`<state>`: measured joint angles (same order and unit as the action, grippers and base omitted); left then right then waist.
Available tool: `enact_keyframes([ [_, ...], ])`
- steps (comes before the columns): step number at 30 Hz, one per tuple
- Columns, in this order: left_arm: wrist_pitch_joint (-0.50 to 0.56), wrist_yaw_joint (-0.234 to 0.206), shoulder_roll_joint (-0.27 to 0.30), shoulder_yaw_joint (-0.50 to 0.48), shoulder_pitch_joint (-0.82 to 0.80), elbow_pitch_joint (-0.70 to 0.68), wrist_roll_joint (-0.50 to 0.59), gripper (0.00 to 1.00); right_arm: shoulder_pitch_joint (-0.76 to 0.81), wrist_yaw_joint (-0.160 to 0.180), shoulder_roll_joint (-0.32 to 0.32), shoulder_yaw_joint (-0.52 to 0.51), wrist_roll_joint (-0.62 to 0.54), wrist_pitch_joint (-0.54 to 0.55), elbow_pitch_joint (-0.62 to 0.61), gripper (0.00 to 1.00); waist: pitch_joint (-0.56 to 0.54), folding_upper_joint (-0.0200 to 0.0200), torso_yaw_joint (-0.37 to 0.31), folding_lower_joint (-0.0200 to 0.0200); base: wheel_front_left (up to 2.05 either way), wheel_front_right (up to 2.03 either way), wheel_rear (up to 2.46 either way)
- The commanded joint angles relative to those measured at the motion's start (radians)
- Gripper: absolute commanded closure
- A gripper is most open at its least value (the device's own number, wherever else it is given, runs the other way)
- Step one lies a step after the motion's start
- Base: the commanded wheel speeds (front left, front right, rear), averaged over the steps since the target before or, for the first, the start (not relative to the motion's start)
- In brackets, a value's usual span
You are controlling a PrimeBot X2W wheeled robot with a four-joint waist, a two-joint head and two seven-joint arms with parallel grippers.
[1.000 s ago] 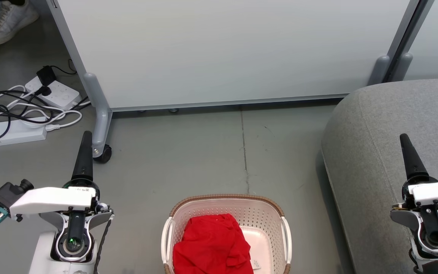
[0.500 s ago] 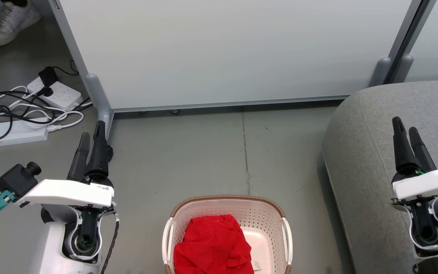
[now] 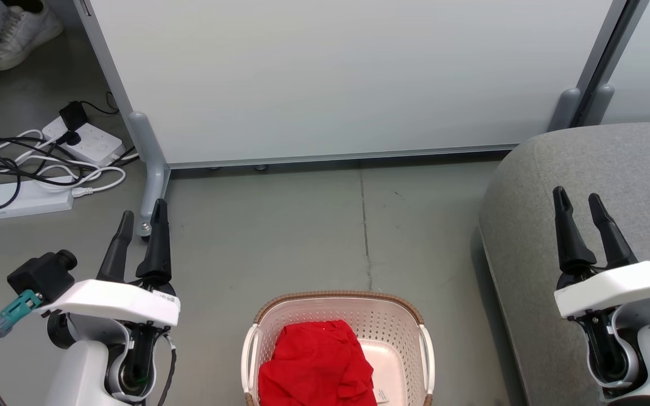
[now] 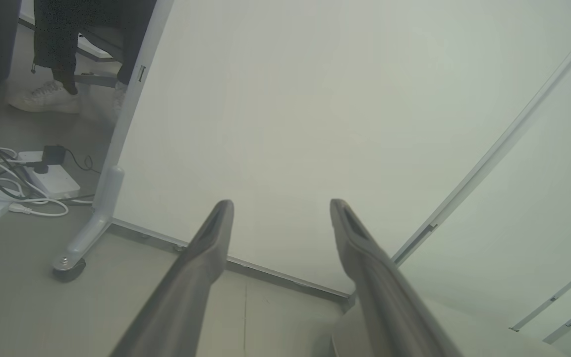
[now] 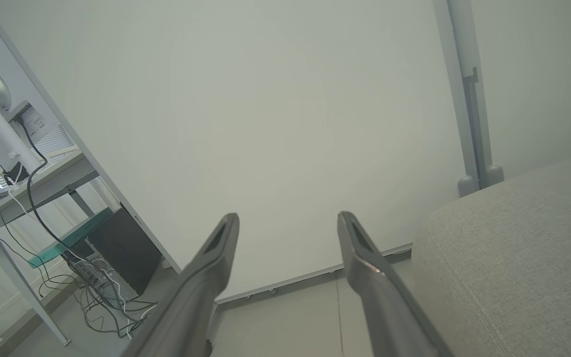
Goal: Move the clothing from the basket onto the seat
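Between my left hand [image 3: 143,210] and right hand [image 3: 576,194], both spread and empty, the clothing [image 3: 313,363] sits heaped in the basket [image 3: 336,294], none on the seat [image 3: 534,237]; I judge nothing moved yet.

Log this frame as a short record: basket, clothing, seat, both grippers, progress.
basket: cream-white perforated plastic basket with brown rim, bottom centre of the head view
clothing: bright red fabric garment, bunched in the basket's left part
seat: large grey upholstered seat at the robot's right, no clothing on its visible part
left: left gripper, fingers open, empty
right: right gripper, fingers open, empty
progress: garment not yet picked up
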<state>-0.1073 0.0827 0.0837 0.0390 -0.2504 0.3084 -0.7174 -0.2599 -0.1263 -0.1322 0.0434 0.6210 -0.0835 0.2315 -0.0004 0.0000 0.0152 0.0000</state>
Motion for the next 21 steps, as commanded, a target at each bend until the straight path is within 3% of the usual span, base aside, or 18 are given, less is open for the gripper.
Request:
enact_keyframes([
  [1, -0.011, -0.005, 0.011, 0.005, -0.009, -0.006, 0.041, 0.00, -0.003, -0.003, -0.011, 0.003, -0.041, -0.015, -0.013, 0.00, -0.001, 0.0000, 0.001, 0.0000, 0.00, 0.00, 0.00],
  [21, -0.060, -0.039, 0.020, 0.044, 0.030, 0.044, 0.242, 0.00, 0.052, -0.004, 0.014, 0.002, -0.246, -0.072, 0.069, 0.00, -0.009, 0.0000, 0.011, 0.0000, 0.00, 0.00, 0.00],
])
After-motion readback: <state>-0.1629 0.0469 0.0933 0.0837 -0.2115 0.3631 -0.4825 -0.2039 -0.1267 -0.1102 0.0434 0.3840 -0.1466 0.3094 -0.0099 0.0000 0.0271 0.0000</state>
